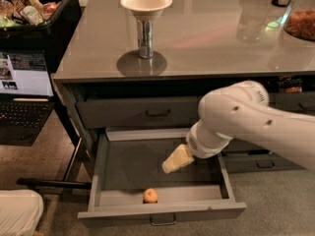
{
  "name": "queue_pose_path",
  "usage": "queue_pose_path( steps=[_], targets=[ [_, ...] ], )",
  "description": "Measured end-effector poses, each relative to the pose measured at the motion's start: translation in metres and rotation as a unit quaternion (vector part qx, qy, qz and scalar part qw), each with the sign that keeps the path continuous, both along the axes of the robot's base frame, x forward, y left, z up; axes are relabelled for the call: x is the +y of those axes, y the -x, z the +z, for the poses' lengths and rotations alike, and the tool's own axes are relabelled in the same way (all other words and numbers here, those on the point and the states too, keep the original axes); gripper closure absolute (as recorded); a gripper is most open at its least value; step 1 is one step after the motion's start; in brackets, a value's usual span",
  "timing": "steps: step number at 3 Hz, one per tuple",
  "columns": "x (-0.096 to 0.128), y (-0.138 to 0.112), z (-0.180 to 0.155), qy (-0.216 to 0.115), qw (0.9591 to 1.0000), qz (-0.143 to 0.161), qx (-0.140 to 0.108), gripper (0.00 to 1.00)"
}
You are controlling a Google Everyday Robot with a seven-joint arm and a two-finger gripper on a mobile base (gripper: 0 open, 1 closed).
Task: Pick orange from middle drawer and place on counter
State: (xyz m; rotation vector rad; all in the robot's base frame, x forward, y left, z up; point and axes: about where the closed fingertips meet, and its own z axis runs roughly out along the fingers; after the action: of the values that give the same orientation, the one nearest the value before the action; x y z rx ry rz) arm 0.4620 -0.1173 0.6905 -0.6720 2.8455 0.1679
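The orange (150, 195) is small and round and lies in the open middle drawer (162, 211), near the front wall, left of centre. My gripper (173, 162) is white and hangs over the drawer's middle, above and to the right of the orange, not touching it. The white arm (246, 119) reaches in from the right. The counter (206, 38) is the glossy grey slab above the drawers.
A white bowl on a metal stand (146, 14) is on the counter at the left. A clear jar of orange-brown snacks (300, 21) is at the far right. A shut upper drawer (142, 113) sits above the open one. A black bin (34, 14) and laptop (24, 97) stand left.
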Motion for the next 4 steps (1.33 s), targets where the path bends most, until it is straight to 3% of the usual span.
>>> queue_pose_path(
  steps=[1,2,3,4],
  targets=[
    [0.052,-0.006,-0.061,-0.03,0.9987,-0.029,0.028,0.0],
    [0.055,-0.008,-0.062,-0.04,0.9967,-0.064,0.032,0.0],
    [0.055,-0.008,-0.063,-0.039,0.9966,-0.064,0.032,0.0],
    [0.058,-0.015,-0.089,-0.036,0.9926,-0.101,0.057,0.0]
  ],
)
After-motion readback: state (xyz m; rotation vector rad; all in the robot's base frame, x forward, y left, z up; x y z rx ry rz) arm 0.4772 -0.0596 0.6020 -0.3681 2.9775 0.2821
